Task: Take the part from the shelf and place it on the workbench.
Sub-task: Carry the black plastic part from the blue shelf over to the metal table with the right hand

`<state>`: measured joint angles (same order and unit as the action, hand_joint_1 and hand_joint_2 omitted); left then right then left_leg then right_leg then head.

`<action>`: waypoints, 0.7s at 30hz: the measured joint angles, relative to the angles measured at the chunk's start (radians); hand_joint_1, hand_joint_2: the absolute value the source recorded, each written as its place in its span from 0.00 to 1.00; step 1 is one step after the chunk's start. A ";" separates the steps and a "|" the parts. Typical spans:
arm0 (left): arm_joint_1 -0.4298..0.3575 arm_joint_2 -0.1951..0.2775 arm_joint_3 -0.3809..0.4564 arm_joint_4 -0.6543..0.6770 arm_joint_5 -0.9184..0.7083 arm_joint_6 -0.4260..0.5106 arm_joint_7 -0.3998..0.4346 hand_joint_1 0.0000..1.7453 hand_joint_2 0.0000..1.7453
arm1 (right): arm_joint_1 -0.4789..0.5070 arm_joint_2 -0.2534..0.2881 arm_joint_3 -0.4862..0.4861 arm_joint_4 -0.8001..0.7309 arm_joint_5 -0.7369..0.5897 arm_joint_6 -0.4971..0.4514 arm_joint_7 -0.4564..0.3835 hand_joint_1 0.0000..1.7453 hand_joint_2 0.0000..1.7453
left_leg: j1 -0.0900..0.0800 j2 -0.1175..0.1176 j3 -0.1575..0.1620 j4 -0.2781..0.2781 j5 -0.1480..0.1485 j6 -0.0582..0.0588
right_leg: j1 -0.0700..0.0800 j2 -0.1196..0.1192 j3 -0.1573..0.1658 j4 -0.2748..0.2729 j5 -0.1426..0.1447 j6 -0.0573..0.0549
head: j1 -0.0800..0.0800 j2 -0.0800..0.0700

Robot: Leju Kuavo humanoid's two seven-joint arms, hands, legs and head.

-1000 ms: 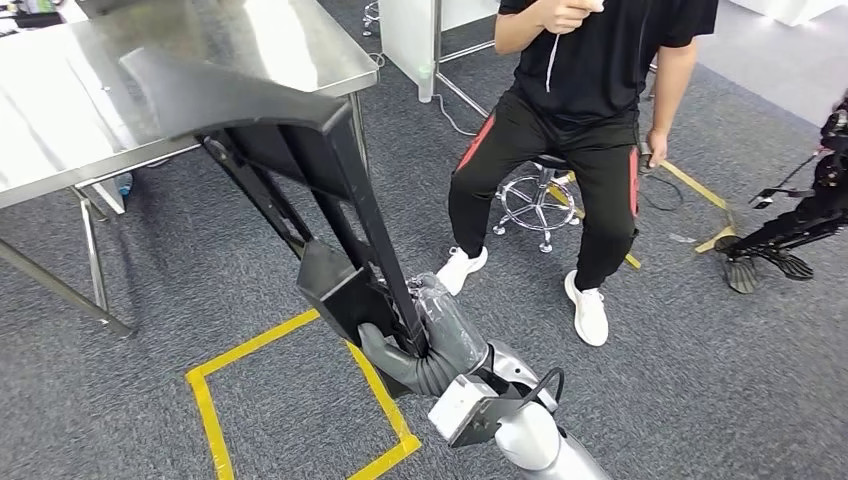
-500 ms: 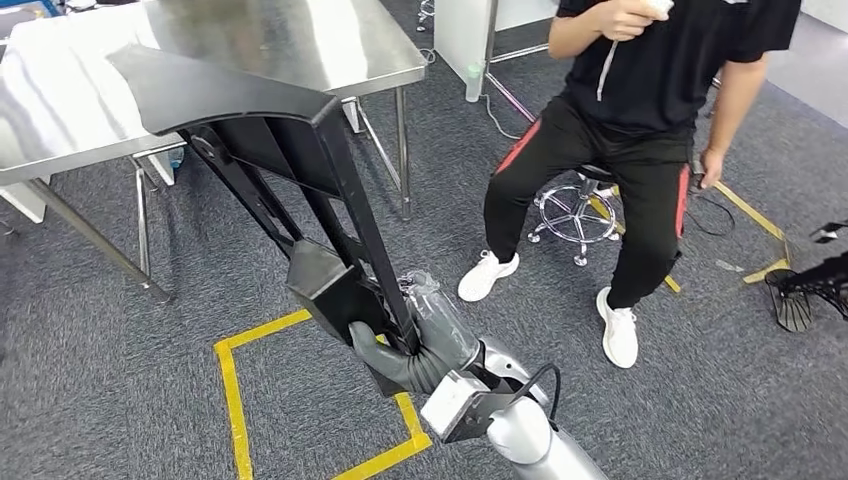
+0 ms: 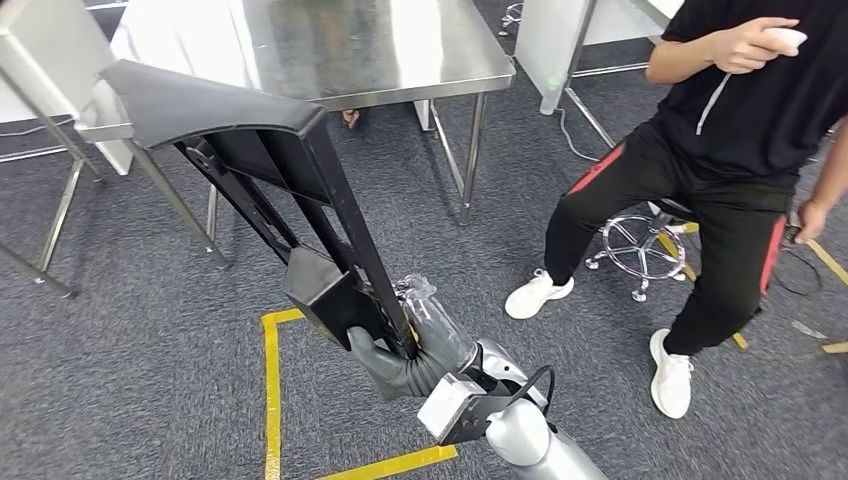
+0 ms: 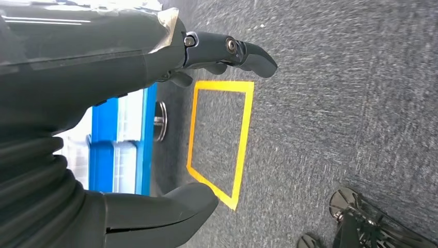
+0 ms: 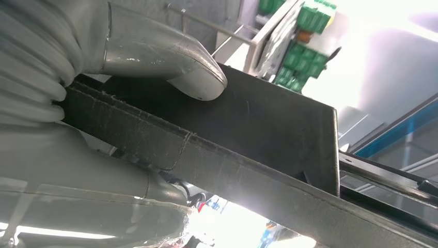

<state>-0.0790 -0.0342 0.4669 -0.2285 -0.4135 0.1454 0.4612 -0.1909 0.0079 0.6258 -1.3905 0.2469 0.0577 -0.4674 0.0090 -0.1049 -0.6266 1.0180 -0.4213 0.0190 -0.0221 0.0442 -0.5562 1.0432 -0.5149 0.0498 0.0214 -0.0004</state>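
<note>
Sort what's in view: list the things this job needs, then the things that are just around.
Job: black part, held by the right hand; steel workbench.
Just around: seated person, wheeled stool, yellow floor tape, left hand hanging empty.

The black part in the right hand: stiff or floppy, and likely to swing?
The black part probably stays stiff: its struts look straight. Held by the right hand at its low end, its wide top may lever and twist. The workbench is close.

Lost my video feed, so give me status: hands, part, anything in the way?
Right hand grips black part. Left hand open, holding nothing. Steel workbench ahead; seated person beside it.
</note>
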 joint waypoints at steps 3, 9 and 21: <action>0.008 0.001 0.002 0.000 0.000 0.000 0.000 0.00 1.00 | 0.000 0.002 0.000 0.001 -0.002 -0.004 -0.001 1.00 1.00 | 0.002 -0.011 -0.007 -0.001 0.004 -0.017 | 0.002 -0.002 0.005 -0.014 0.012 -0.024 | -0.001 0.000; 0.008 0.000 0.008 0.000 -0.006 0.000 0.000 0.00 1.00 | 0.001 0.010 -0.002 0.001 -0.012 -0.012 -0.003 1.00 1.00 | 0.005 0.098 -0.122 0.236 -0.113 -0.038 | 0.004 -0.030 0.008 -0.018 0.018 -0.053 | -0.005 0.000; 0.003 0.001 0.010 0.000 -0.009 0.001 0.000 0.00 1.00 | 0.001 0.011 -0.001 0.000 -0.013 -0.013 -0.003 1.00 1.00 | -0.014 0.112 -0.001 0.009 -0.009 -0.017 | 0.022 -0.052 0.014 -0.018 0.000 -0.050 | -0.003 0.000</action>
<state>-0.0762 -0.0336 0.4771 -0.2283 -0.4230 0.1462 0.4612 -0.1902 0.0187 0.6244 -1.3901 0.2338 0.0443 -0.4704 -0.0051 0.0071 -0.6279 1.0268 -0.4304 0.0021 0.0001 -0.0074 -0.5422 1.0249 -0.5146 -0.0005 0.0179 -0.0004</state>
